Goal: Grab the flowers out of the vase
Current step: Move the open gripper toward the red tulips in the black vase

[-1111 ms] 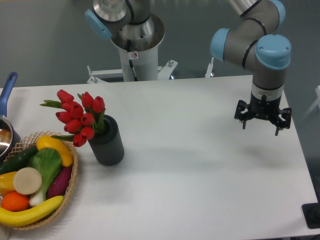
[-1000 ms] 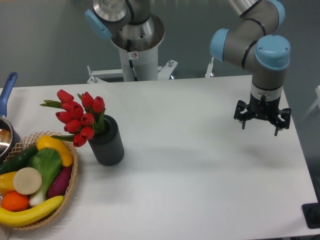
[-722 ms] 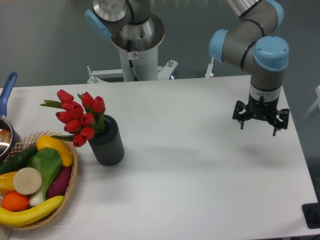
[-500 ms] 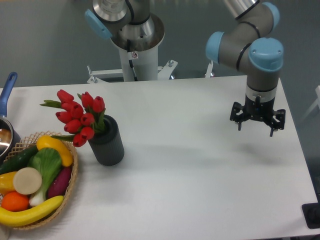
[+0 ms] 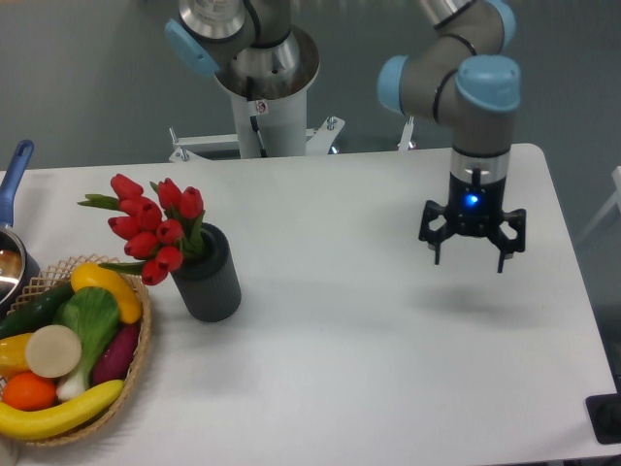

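The flowers (image 5: 150, 225), red tulip buds with green stems and leaves, stand in the vase (image 5: 208, 275), a dark grey ribbed cylinder on the left part of the white table. They lean left, towards the basket. My gripper (image 5: 470, 257) hangs above the right half of the table, far to the right of the vase, pointing down. It is open, with nothing between its fingers. A blue light glows on its wrist.
A wicker basket (image 5: 135, 364) of toy fruit and vegetables sits at the front left, close beside the vase. A pot with a blue handle (image 5: 13, 180) shows at the left edge. The robot's base column (image 5: 260, 107) stands behind the table.
The gripper has travelled left and slightly down over the table, towards the vase side, staying open. A blue light now shows on the wrist. Flowers and vase have not moved.
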`<action>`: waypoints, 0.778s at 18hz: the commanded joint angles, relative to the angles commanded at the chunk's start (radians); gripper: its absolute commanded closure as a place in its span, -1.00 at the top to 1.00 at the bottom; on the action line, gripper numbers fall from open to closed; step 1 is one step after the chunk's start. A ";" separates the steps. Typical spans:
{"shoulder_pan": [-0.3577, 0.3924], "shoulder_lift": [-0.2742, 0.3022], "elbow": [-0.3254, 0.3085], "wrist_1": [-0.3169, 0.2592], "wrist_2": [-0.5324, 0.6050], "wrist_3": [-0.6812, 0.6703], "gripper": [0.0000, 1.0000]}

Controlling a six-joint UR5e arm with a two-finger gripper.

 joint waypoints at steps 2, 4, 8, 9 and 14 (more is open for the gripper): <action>-0.008 0.027 -0.018 0.000 -0.092 -0.047 1.00; -0.012 0.064 -0.060 0.000 -0.144 -0.051 1.00; -0.015 0.115 -0.126 0.000 -0.367 -0.048 1.00; -0.015 0.121 -0.135 -0.002 -0.402 -0.046 1.00; -0.093 0.143 -0.149 -0.005 -0.514 -0.045 1.00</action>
